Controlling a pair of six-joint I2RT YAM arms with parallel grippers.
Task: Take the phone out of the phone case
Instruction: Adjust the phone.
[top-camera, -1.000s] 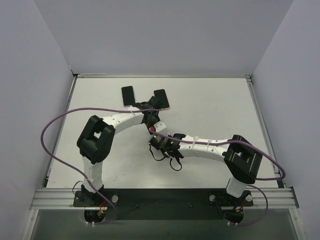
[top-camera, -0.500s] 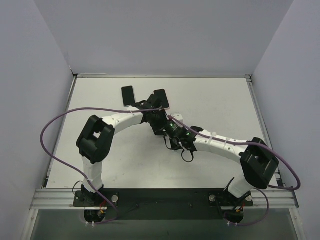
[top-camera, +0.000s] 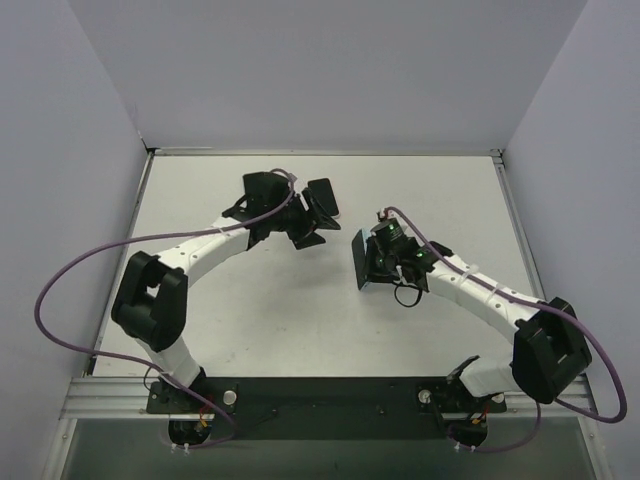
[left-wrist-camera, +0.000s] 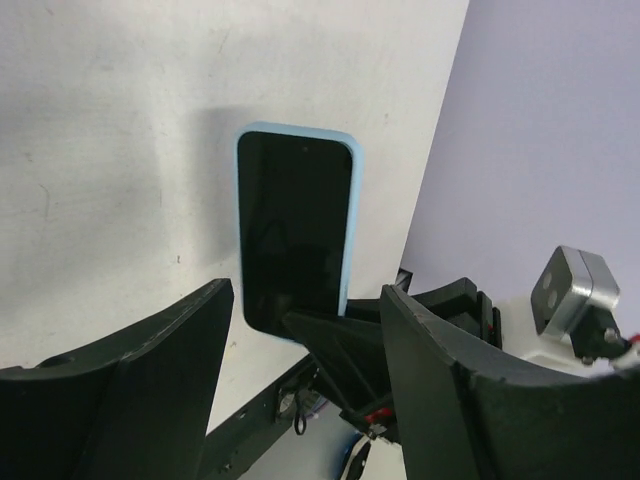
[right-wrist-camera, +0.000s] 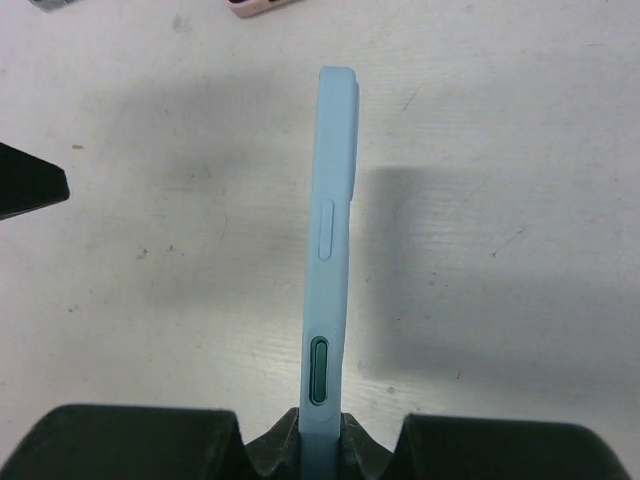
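Observation:
The phone (left-wrist-camera: 295, 235) shows its dark screen and sits inside the light blue phone case (right-wrist-camera: 335, 250). My right gripper (right-wrist-camera: 320, 432) is shut on the case's lower end and holds it on edge above the table. From above, the cased phone (top-camera: 366, 262) hangs right of centre at the right gripper (top-camera: 388, 264). The left gripper (top-camera: 314, 228) stands open a short way to the left of the phone, apart from it. Seen from the left wrist, its black fingers (left-wrist-camera: 150, 380) frame the screen, with nothing between them.
A second phone in a pink case (top-camera: 322, 197) lies flat at the back of the table beside the left gripper, and its corner (right-wrist-camera: 262, 5) shows from the right wrist. Purple cables (top-camera: 90, 260) loop beside both arms. Walls close in the left, right and back.
The left gripper has opened and let go of the cased phone, swinging back. The right arm has carried the phone to the right, away from the left gripper.

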